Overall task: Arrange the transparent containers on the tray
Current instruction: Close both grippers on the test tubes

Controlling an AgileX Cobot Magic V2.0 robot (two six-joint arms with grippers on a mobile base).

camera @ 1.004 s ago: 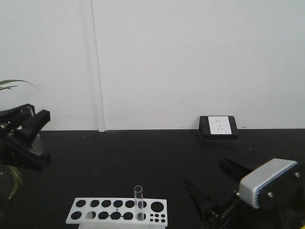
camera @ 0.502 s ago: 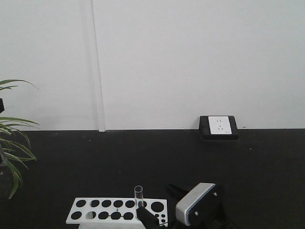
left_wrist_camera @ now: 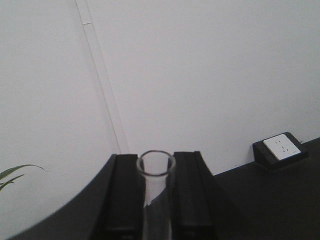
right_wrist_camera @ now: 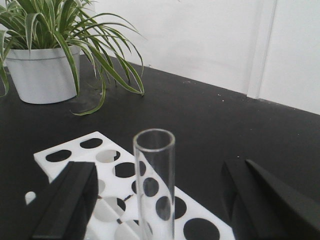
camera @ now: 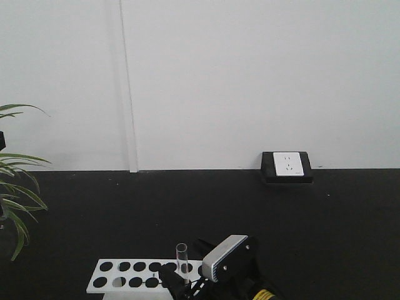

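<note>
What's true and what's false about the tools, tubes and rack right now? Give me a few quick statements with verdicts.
1. The right tool straddles the racked test tube with its fingers apart, touching nothing. True.
2. The left tool is empty. False: it is shut on the held test tube.
3. Three tubes stand in the white rack. False: only one shows there.
4. A potted plant stands beyond the white rack in the right wrist view. True.
5. A yellow tray lies beside the rack. False: no view shows one.
</note>
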